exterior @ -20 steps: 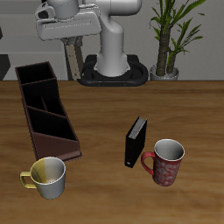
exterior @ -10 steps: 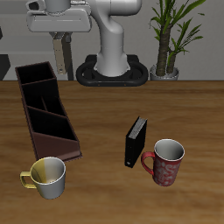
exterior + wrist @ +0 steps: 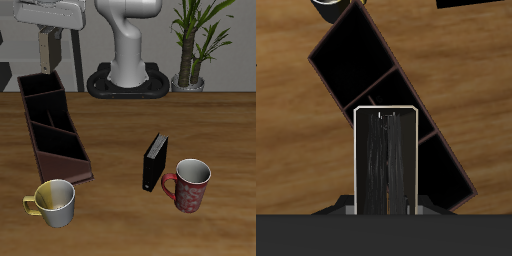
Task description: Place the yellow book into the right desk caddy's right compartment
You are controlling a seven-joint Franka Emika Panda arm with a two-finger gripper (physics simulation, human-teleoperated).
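My gripper [image 3: 48,33] is shut on the yellow book [image 3: 48,52], a thin grey-beige book that hangs upright below the fingers. It is high above the table, over the back end of the right desk caddy [image 3: 62,140], a long dark maroon box with black cells. The squarish end cell [image 3: 38,86] lies just below the book in the exterior view. In the wrist view the book [image 3: 384,160] shows edge-on between my fingers, with the caddy [image 3: 351,55] underneath running diagonally.
A thicker black book [image 3: 153,163] stands upright mid-table beside a red mug [image 3: 188,185]. A yellow mug [image 3: 54,202] sits by the caddy's front end. The robot base [image 3: 128,78] and a potted plant [image 3: 192,45] are at the back.
My gripper, with the yellow book in it, has moved sideways along the back of the table, away from the robot base and toward the caddy's back end.
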